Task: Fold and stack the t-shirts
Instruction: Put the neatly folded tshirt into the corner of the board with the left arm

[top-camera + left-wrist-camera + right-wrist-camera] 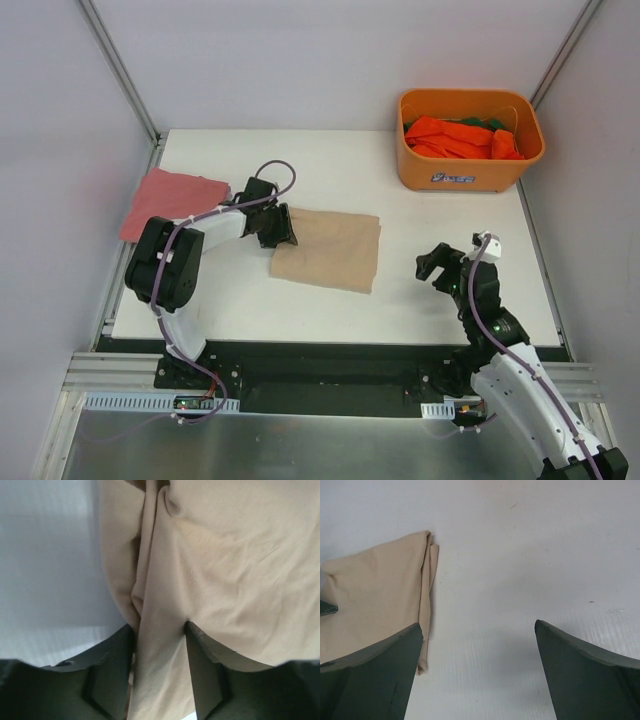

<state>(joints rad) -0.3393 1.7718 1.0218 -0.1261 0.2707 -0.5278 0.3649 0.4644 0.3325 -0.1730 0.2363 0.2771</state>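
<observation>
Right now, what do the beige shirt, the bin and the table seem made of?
The beige shirt looks like soft matte cotton knit: fine texture, limp folds. The bin seems moulded plastic, smooth and slightly glossy, with a rigid rounded rim. The table is a white matte board, faintly ribbed; material unclear.

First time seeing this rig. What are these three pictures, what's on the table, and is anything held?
Two robot arms are bolted at the near edge of the table. One picture looks down from above; the other two come from a camera on each wrist. On the table lie a beige shirt, a red shirt at left, and an orange bin holding orange and green clothes. The left gripper pinches a fold of the beige shirt. The right gripper is open over bare table, holding nothing.
</observation>
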